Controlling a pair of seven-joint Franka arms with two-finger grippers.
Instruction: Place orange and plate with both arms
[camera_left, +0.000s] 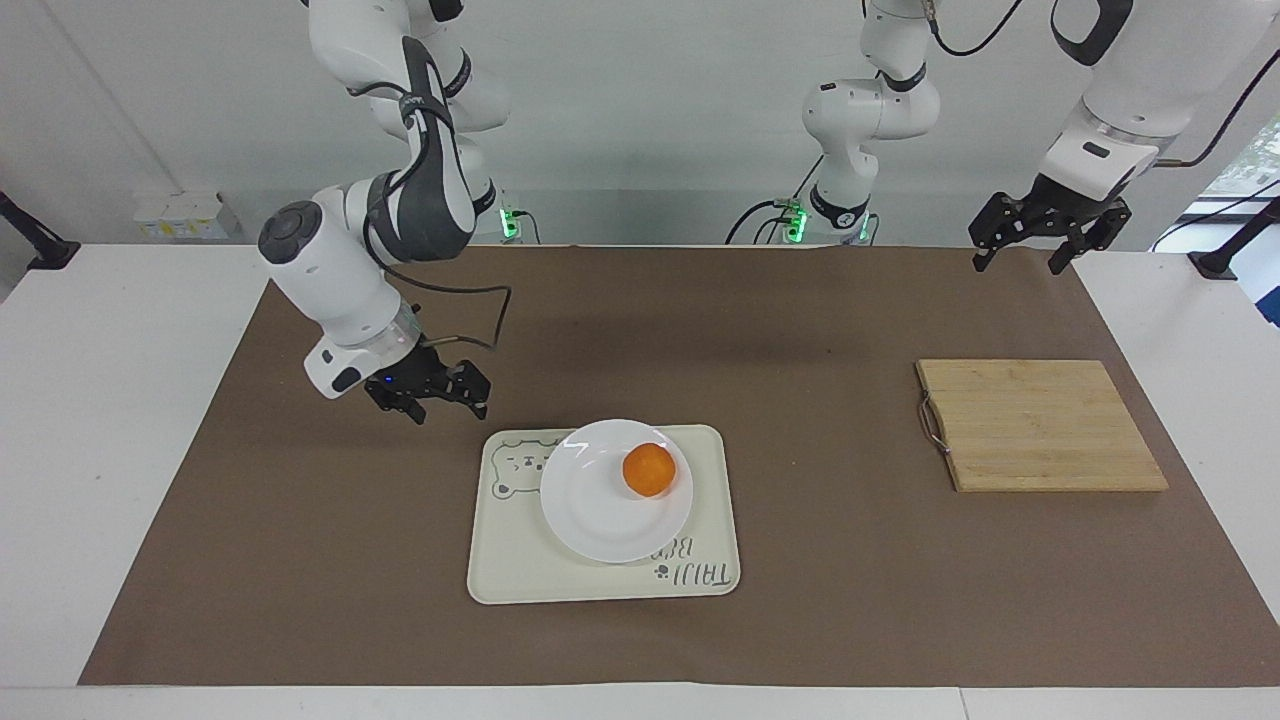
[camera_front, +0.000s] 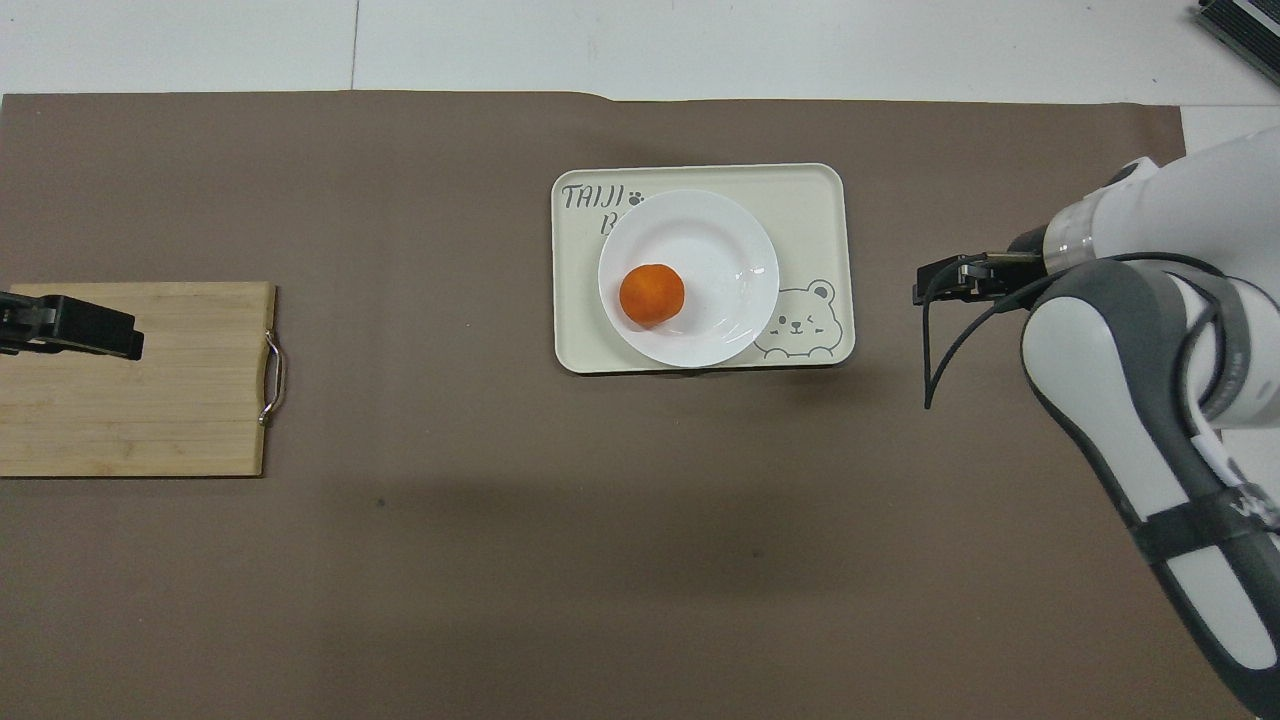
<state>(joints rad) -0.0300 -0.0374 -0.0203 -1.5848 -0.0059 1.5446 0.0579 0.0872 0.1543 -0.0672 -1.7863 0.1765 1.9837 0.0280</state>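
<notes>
One orange (camera_left: 648, 470) lies in one plate (camera_left: 600, 515) on one tray (camera_left: 520, 570). One cutting board (camera_left: 1040, 425) lies bare. Right gripper (camera_left: 428, 398) and left gripper (camera_left: 1046, 238) hang spread, holding nothing.

1. The plate (camera_left: 612, 492) is glossy white, ceramic-looking.
2. The tray (camera_left: 520, 560) is smooth, matt cream.
3. The cutting board (camera_left: 1040, 425) is slatted wood with a metal handle (camera_left: 929, 424).
4. The table mat (camera_left: 800, 330) is matt brown.
</notes>
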